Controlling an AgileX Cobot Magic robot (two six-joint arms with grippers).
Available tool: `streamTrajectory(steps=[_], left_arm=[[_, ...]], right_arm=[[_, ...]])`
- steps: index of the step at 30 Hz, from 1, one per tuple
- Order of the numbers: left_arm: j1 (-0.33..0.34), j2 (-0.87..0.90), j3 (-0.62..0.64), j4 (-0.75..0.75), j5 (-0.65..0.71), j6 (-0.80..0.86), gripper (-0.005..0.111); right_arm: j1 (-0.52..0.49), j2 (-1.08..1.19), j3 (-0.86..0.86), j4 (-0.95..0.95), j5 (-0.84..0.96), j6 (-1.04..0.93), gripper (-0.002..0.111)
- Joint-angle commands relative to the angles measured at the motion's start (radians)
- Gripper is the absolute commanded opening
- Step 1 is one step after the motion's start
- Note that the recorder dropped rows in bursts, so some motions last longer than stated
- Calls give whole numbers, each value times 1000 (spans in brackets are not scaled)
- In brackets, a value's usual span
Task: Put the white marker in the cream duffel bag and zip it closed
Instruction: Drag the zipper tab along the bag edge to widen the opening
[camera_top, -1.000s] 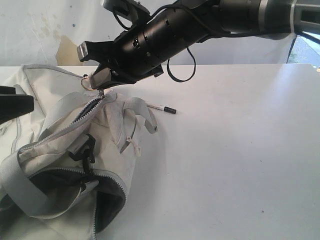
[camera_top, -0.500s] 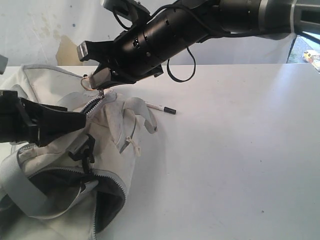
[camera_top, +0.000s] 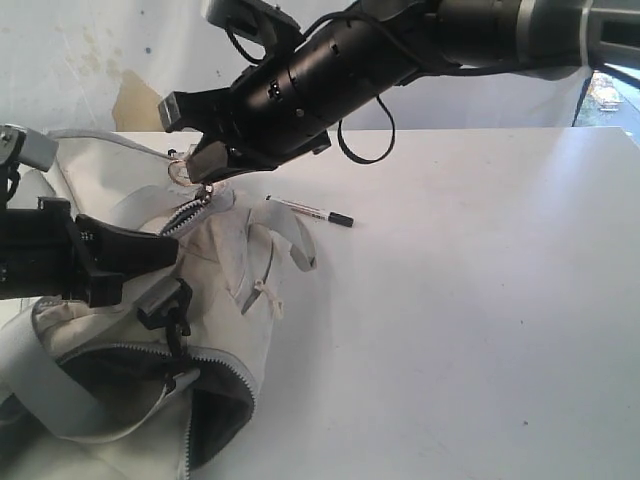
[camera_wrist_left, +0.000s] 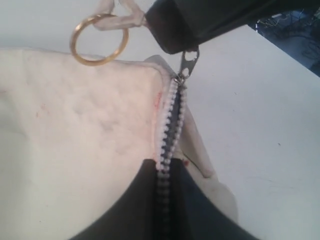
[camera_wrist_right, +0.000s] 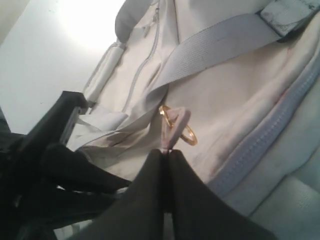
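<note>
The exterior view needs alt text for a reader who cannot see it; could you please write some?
The right tool pinches the zipper pull of the cream duffel bag, while the left tool grips the bag's fabric by the zipper. The white marker lies on the white table beside the bag, whose near end gapes open.

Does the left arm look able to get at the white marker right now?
Probably not yet: the left gripper is shut on the cream duffel bag, and the white marker lies past the grey strap, near the right gripper.
</note>
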Motion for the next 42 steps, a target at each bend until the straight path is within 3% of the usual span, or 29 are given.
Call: streamTrajectory(steps=[1,5,10,18,25,30,35,42], left_arm=[[-5,2,2,74,-5,7,0],[-5,-14,2,140,-5,-14,0],[-5,-104,2,208,-7,-50,0],[-5,-215,2,544,-64,-346,0],[-5,-289,2,720,-165,-552,0],[-5,-320,2,836,-158,-669,0],[-5,-347,2,899,-120,-749,0],[-5,-378,2,932,-116,-782,0]], right_arm=[[-7,-12,-5,-132,-11,66,0],[-9,14,-5,-258,-31,133,0],[-12,68,-5,-278,-79,141,0],[-12,146,-5,-278,-339,139,0],[-12,225,-5,-278,-525,139,0],[-12,264,-8,-278,-626,139,0],[-18,296,-68,-278,-639,139,0],[-63,354,-228,-264,-487,141,0]])
